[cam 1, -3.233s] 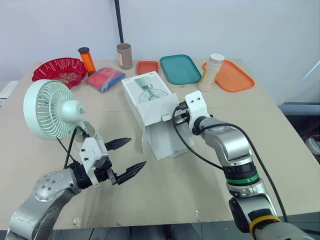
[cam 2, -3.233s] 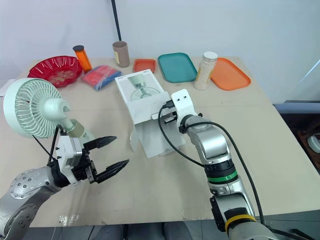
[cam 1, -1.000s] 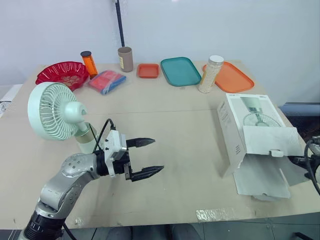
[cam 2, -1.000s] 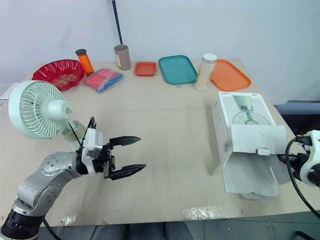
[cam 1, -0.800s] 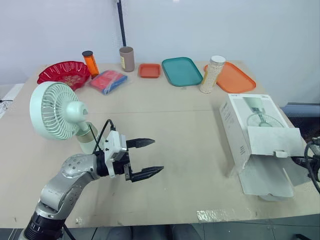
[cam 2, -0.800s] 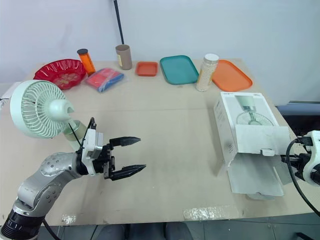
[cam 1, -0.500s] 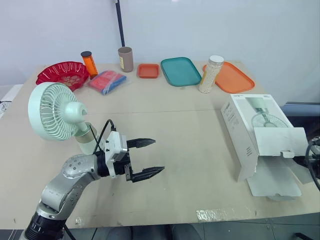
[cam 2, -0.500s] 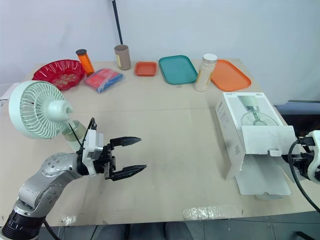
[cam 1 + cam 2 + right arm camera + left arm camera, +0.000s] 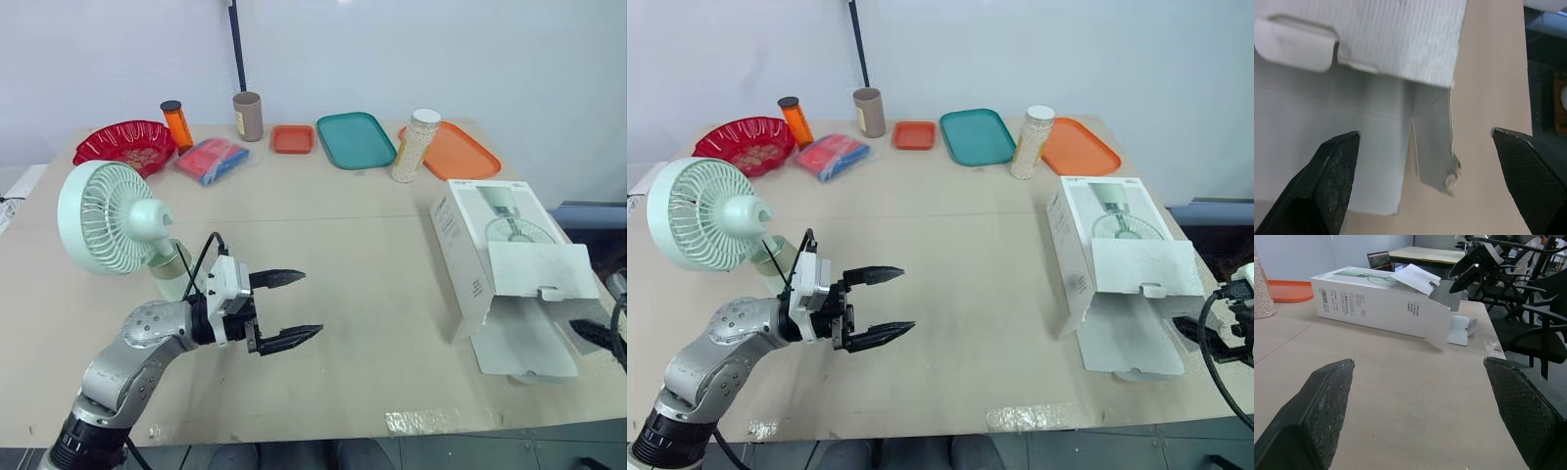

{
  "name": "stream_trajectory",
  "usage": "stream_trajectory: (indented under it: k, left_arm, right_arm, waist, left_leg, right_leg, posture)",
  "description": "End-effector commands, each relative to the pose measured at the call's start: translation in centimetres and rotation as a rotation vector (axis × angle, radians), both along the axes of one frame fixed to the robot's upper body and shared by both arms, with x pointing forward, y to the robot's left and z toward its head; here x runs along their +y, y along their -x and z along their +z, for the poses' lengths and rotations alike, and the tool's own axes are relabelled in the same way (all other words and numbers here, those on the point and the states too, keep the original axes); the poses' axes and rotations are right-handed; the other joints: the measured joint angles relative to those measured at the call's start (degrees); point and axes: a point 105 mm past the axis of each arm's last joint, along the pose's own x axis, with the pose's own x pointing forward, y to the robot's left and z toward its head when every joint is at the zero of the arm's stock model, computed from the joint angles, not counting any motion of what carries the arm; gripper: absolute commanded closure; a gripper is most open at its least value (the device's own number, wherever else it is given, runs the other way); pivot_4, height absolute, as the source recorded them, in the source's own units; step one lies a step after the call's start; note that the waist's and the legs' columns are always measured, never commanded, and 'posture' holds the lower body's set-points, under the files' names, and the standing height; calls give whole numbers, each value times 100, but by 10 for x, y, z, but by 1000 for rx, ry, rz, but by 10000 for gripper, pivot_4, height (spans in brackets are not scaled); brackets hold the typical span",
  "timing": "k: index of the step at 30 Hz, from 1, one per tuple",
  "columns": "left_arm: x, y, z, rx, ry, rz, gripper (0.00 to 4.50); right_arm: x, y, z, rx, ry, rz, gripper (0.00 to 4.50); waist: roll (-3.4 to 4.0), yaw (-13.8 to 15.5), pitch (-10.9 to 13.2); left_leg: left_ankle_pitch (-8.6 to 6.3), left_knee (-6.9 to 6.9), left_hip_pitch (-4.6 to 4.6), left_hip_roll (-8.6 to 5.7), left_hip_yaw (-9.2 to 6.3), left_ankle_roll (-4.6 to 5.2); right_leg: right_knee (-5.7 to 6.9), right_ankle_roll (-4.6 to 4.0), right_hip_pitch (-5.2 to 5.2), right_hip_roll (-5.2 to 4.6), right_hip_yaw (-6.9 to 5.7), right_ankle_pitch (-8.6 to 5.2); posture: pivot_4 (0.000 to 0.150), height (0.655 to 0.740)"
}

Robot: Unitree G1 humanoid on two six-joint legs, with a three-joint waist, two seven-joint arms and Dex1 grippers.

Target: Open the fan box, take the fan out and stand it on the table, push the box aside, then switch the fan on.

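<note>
The pale green fan (image 9: 103, 217) stands upright on the table (image 9: 362, 284) at the left, out of its box. My left gripper (image 9: 308, 305) hovers just right of the fan's base, open and empty. The white fan box (image 9: 490, 250) lies on its side near the table's right edge, its end flaps (image 9: 539, 269) hanging open toward the front. My right gripper (image 9: 1207, 338) sits at the far right, just beyond the flaps; in the right wrist view its fingers (image 9: 1327, 186) stand wide apart with the flaps (image 9: 1366, 44) ahead, open and holding nothing. The left wrist view looks across at the box (image 9: 1376, 298).
Along the back stand a red bowl (image 9: 125, 140), an orange bottle (image 9: 175, 120), a brown cup (image 9: 248, 115), a red-blue packet (image 9: 211, 157), a small orange tray (image 9: 292, 138), a teal tray (image 9: 355, 139), a jar of white beads (image 9: 412, 145) and an orange tray (image 9: 456, 152).
The box went from the table's middle to its right edge. In the last second my right gripper opened, let go of the box flap and drew back. The left gripper stayed put.
</note>
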Motion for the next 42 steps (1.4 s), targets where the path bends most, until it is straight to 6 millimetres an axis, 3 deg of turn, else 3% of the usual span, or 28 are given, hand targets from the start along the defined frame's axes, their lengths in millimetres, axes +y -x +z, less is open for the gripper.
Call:
stream_trajectory:
  k: [1,6,10,14,19,25,28,38,42]
  left_arm:
    - [1,-1,6,-29,10,-7,0]
    - [6,-1,4,-26,-4,-10,0]
    - [9,-6,5,-56,-7,14,0]
    - [9,-11,8,-82,-9,25,0]
    - [16,4,-2,-110,-81,-7,0]
    - [31,21,-2,-81,-98,86,0]
    - [46,31,-2,-38,-87,221,0]
    - [88,60,-5,12,-80,642,0]
    - [102,83,-14,47,-92,819,0]
  right_arm:
    - [10,9,30,-6,93,86,1070]
    - [45,19,44,52,43,266,1070]
    - [108,23,51,31,-76,566,1070]
    - [131,14,52,1,-112,647,1070]
    - [161,3,61,-63,-157,788,1070]
    - [203,-18,66,-159,-268,960,1070]
    - [224,-28,68,-197,-309,1029,1070]
    - [246,-44,58,-155,-367,1070,1070]
    - [256,-49,55,-187,-369,1112,1070]
  waist:
    - [5,-1,-2]
    - [3,-23,-3]
    - [-8,-13,1]
    - [-26,-5,10]
    - [-32,-15,11]
    - [-56,-46,22]
    - [-57,-10,26]
    - [-65,-5,31]
    - [-66,-6,31]
  left_leg:
    - [0,0,-1,0,0,0]
    - [-1,0,7,2,6,0]
    - [-1,0,6,3,5,0]
    - [-1,2,5,2,2,0]
    - [-2,3,1,1,0,1]
    - [-3,3,4,4,2,2]
    - [-5,1,3,7,5,0]
    - [-6,2,-6,8,1,-2]
    - [-6,3,-4,7,1,-1]
  right_leg:
    - [0,0,0,0,1,0]
    - [0,0,2,5,8,0]
    - [-2,1,5,5,7,-1]
    - [-5,0,9,4,1,0]
    - [-8,2,9,2,3,-1]
    - [-7,1,9,1,6,0]
    - [-7,0,4,6,12,0]
    - [-7,1,-3,0,11,-1]
    - [-7,-1,-2,1,12,0]
  posture:
    - [1500,7400]
    - [1500,7400]
    - [1500,7400]
    - [1500,7400]
    - [1500,7400]
    - [1500,7400]
    - [1500,7400]
    - [1500,7400]
    - [1500,7400]
